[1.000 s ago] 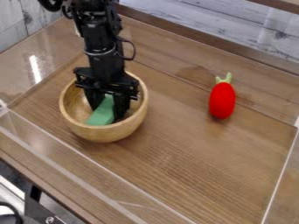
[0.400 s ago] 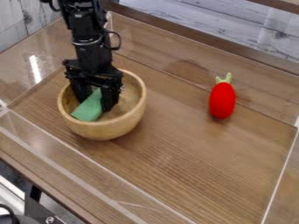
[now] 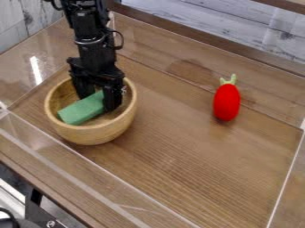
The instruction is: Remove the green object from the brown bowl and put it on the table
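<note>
The brown bowl [image 3: 74, 134] sits at the left of the table [image 3: 191, 165]. The green object [image 3: 80, 110], a flat mint block, lies tilted inside the bowl against its left side. My gripper [image 3: 99, 96] points straight down into the bowl. Its black fingers [image 3: 118, 94] stand apart just behind and to the right of the block. The right finger is at the block's upper end, and I cannot tell if it touches. The block looks loose rather than pinched.
A red strawberry-like toy [image 3: 226, 100] with a green top stands on the table to the right. Clear acrylic walls [image 3: 155, 203] edge the tabletop at the front and sides.
The arm has shifted left and the bowl has slid left with it. The green block, earlier upright between the fingers, now lies lower and flatter in the bowl. The fingers look about as far apart as before.
</note>
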`<state>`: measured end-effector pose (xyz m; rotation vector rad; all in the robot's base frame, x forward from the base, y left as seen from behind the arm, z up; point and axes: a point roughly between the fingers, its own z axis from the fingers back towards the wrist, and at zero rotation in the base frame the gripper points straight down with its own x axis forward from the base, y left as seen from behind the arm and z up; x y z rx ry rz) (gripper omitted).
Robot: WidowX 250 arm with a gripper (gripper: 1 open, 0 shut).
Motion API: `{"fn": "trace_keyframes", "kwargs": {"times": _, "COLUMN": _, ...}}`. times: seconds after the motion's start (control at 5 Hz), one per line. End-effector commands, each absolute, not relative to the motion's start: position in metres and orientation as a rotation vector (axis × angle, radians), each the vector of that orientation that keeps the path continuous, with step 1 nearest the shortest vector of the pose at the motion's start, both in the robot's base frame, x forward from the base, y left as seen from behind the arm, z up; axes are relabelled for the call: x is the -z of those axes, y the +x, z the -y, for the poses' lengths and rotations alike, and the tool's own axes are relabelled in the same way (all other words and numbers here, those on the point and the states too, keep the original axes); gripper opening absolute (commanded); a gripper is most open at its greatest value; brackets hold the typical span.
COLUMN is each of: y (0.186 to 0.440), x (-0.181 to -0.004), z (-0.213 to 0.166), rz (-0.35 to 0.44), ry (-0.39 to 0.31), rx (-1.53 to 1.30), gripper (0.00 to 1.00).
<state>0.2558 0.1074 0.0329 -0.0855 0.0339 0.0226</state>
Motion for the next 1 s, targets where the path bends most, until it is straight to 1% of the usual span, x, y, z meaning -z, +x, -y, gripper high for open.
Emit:
{"fn": "trace_keyframes", "kwargs": {"times": 0.0, "y": 0.260, "x": -0.039, "z": -0.118, "rz": -0.009, "ry": -0.079, "rx": 0.017, "gripper": 1.00}}
{"fn": "trace_keyframes", "kwargs": {"times": 0.2, "y": 0.258, "x": -0.039, "z": -0.126, "rz": -0.013, "ry": -0.090, "rx": 0.035, "gripper": 1.00}}
{"fn": "trace_keyframes", "kwargs": {"times": 0.6, "y": 0.250, "x": -0.043, "z": -0.125, "rz": -0.010, "ry": -0.109, "rx": -0.001, "gripper": 1.00}}
{"fn": "trace_keyframes", "kwargs": {"times": 0.8, "y": 0.252, "x": -0.037, "z": -0.120, "rz": -0.006, "ry": -0.117, "rx": -0.093, "gripper": 1.00}}
